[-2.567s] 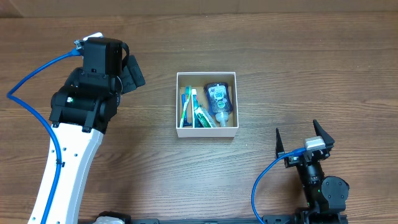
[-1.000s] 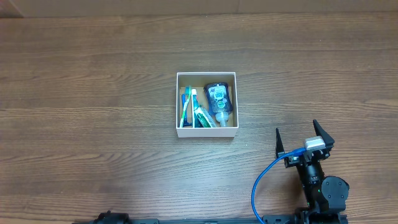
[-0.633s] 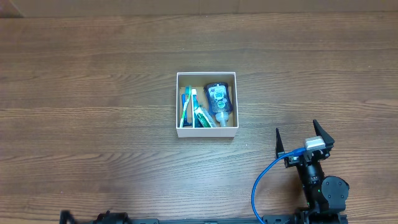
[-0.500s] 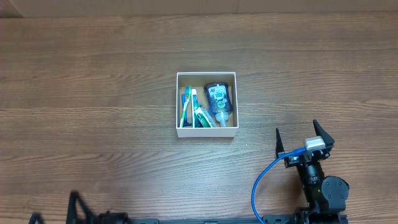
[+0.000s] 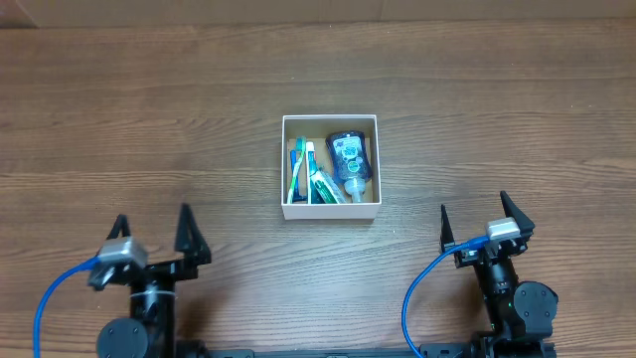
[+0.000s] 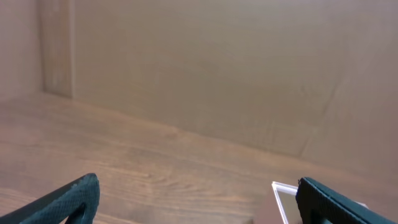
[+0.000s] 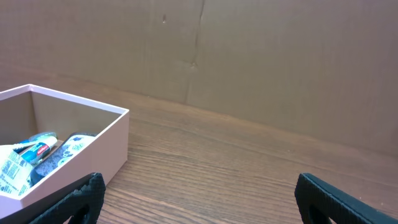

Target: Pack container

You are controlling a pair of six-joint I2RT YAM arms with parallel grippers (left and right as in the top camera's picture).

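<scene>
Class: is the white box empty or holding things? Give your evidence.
Holding things: inside the container lie a blue bottle and green-and-white toiletries, side by side.

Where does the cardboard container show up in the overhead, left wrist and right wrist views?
Overhead: the container sits just above the picture's centre.
Left wrist: only a corner of its white rim shows, at the bottom edge, right of centre.
Right wrist: lower left, one corner and its walls, cut off by the left edge.
Shared landmark: the cardboard backdrop along the far edge of the table.
</scene>
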